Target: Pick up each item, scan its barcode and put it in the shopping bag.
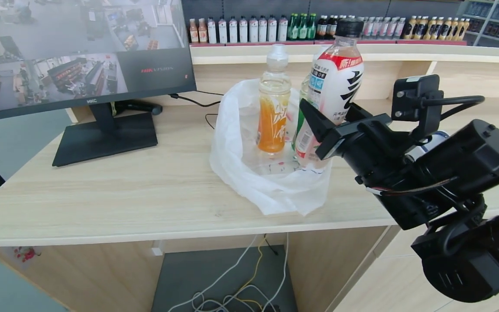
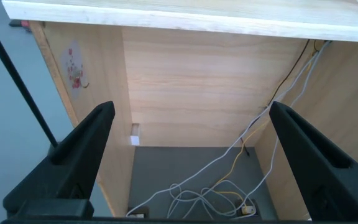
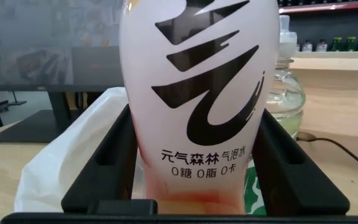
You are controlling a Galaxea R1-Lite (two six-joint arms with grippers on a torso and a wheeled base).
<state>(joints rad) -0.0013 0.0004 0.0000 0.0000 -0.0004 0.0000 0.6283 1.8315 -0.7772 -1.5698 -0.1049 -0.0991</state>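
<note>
Right end effector [image 1: 322, 130] is shut tight on the sides of a big drink bottle [image 1: 338, 82] with a white label and a black cap, holding it upright at the right side of the white plastic shopping bag [image 1: 232, 164], which sits open on the wooden tabletop [image 1: 145, 190]. A bottle of orange drink [image 1: 273, 108] stands in the bag just beside the held bottle, and a black monitor [image 1: 80, 52] stands well apart on the left. Left end effector [image 2: 188, 162] is wide open with nothing in it, down low in front of the space under the tabletop, where loose cables [image 2: 197, 199] lie.
</note>
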